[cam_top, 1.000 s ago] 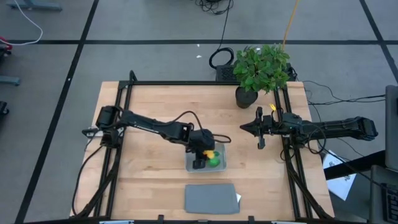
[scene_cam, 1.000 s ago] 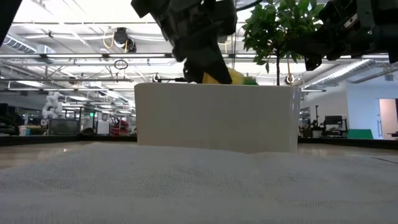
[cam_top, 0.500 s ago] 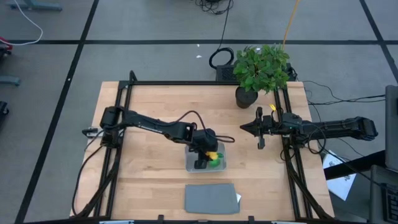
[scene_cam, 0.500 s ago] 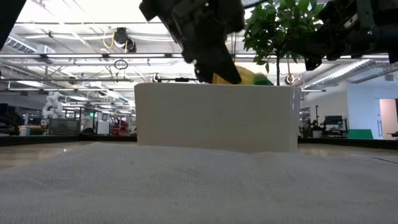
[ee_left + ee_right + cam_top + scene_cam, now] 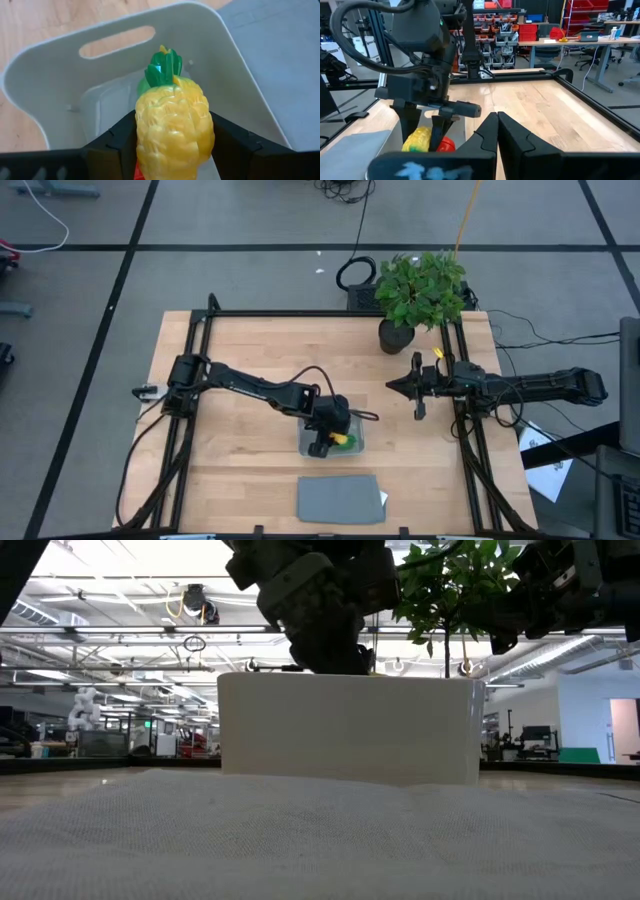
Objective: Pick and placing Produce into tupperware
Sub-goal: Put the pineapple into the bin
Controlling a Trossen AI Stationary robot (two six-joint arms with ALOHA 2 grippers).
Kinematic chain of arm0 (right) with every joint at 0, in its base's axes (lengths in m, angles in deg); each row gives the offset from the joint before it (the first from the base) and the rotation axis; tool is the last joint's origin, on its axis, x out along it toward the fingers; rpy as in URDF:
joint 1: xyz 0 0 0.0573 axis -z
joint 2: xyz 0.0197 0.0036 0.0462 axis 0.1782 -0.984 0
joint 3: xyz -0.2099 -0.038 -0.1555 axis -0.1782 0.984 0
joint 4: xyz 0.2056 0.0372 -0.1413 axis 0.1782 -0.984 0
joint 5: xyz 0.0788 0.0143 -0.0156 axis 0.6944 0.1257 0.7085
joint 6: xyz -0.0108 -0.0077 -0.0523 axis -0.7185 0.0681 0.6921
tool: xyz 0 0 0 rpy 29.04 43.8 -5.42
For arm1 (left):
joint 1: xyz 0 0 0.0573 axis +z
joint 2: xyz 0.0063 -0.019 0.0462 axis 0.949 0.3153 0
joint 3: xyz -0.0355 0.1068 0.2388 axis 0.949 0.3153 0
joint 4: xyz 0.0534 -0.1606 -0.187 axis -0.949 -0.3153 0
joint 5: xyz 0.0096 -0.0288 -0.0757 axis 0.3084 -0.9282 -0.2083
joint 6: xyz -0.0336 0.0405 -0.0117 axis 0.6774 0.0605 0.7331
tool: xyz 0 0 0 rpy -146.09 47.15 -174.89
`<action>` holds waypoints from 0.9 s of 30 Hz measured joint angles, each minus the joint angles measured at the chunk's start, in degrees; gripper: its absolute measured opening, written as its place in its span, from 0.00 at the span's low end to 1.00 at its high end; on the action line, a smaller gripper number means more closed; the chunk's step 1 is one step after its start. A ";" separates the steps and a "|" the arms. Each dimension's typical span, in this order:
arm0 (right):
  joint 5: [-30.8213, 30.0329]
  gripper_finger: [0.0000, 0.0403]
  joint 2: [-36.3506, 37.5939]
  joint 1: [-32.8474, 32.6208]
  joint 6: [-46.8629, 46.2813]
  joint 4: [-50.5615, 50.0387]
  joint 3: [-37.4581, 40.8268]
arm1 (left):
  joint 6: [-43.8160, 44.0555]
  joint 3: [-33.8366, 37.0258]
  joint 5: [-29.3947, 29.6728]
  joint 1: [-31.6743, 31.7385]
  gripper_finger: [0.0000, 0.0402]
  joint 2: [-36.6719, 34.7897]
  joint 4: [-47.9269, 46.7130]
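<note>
Since 1 s ago the left gripper [image 5: 322,442] had dropped lower into the tupperware [image 5: 240,85], carrying the yellow piece [image 5: 174,125] below the rim in the low view. Fingers were clamped on that piece, one each side, its long axis running fwd between them, green tip leading toward the tub's far wall w/ the handle slot. A red piece [image 5: 446,145] sat just beside it. Release needed only a small opening. Farther off, the right gripper [image 5: 416,388] hung by the table's right edge, fingers closed, empty.
</note>
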State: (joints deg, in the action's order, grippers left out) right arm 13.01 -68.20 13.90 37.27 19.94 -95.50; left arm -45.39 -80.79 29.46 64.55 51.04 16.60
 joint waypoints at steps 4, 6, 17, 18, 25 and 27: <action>0.02 0.00 -0.09 0.00 0.00 -0.20 0.00 | 0.20 0.00 -0.02 0.21 0.49 0.04 0.38; 0.02 0.00 -0.18 0.00 0.00 -0.21 0.00 | 0.95 0.00 -0.02 0.25 0.49 0.04 0.34; 0.02 0.00 -0.18 0.02 0.00 -0.26 0.00 | 3.44 0.04 -1.93 0.28 0.55 0.10 0.07; 0.02 0.00 -0.18 0.00 0.00 -0.26 0.00 | 3.44 0.04 -1.94 0.28 0.56 0.12 0.04; 0.01 0.00 -0.18 0.00 0.00 -0.24 0.00 | 3.37 0.09 -1.95 0.28 0.59 0.20 -0.09; 0.02 0.00 -0.18 0.01 0.00 -0.24 0.00 | 3.05 0.09 -1.95 0.28 0.59 0.20 -0.08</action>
State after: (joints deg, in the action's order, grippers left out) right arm 13.03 -68.38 13.91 37.27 19.70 -95.50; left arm -42.34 -80.70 27.51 64.83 51.23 16.52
